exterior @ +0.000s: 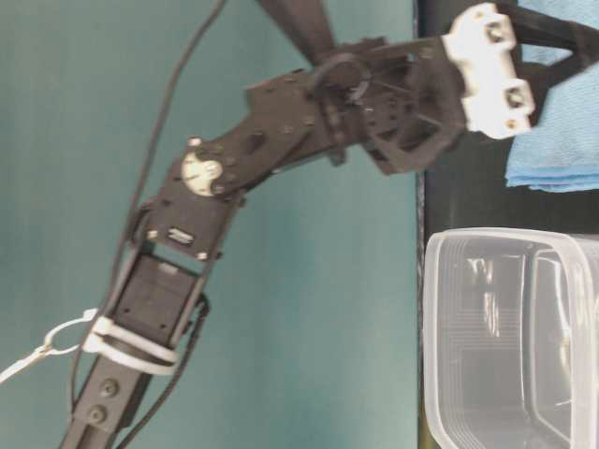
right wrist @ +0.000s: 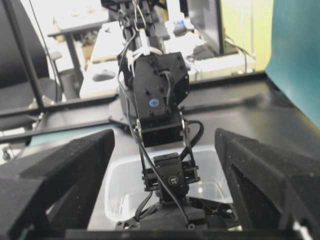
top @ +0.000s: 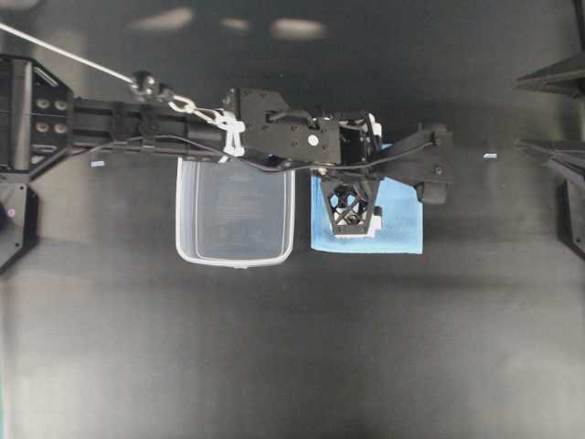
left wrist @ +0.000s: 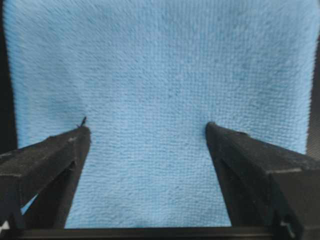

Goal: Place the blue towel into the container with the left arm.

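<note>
Left gripper [top: 352, 219] spread wide directly above the blue towel [top: 398, 224], fingers [left wrist: 60, 155] straddling its middle, towel flat on table [top: 292, 347] just beside the container [top: 235, 215].

blue towel [top: 402, 219] partly hidden under left pincer [top: 352, 219], container [exterior: 524, 337] cropped

A matte black table [top: 302, 347] carries two things side by side — the clear container [top: 235, 216] and the flat-lying blue towel [top: 399, 219], just beside it. Two tiny pale scraps [top: 490, 156], perhaps tape, also lie there.
</note>
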Available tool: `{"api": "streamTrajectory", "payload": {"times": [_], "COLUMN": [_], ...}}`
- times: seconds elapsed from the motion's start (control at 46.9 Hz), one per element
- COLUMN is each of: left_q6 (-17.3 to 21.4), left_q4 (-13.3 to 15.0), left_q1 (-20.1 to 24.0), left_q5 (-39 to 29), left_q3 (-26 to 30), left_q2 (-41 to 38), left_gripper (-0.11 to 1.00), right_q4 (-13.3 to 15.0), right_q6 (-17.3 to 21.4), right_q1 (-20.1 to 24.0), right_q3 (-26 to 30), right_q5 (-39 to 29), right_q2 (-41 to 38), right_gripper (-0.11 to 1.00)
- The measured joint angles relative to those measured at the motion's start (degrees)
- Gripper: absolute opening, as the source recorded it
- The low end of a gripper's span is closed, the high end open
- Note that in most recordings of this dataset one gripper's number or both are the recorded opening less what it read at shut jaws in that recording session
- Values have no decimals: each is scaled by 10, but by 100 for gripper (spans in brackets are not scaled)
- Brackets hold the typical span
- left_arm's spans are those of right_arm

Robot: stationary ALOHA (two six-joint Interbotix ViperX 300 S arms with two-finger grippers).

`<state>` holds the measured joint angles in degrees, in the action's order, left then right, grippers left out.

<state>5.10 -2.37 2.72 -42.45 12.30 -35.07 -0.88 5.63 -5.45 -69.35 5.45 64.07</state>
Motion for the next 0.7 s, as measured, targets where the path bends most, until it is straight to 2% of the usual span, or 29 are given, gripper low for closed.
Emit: {"api": "streamTrajectory", "payload": {"times": [0.235, 0.341, 0.384, 0.597, 0.64, 0.704], "left_q6": [-4, -6, -5, 0, 2, 3], "left_q4": [0, 0, 0, 0, 0, 0], "left_q1": [-5, -6, -8, -18, -20, -21], "left_q5": [0, 0, 0, -6, -7, -8], "left_q3": [-2, -7, -9, -15, -16, -16], "left_q2": [-4, -6, -5, 0, 3, 7], "left_gripper": [87, 79, 72, 14, 6, 5], "right_q4": [0, 1, 0, 0, 0, 0], "right_q6": [0, 0, 0, -2, -3, -3], "right_q1": [0, -5, -10, -20, -20, -20], "right_q3": [-5, -6, -8, -9, -9, -9], "right_q5": [-4, -4, -4, -4, -5, -4], "right_q2": [0, -1, 0, -1, 0, 0], "right_gripper": [78, 78, 78, 78, 78, 78]}}
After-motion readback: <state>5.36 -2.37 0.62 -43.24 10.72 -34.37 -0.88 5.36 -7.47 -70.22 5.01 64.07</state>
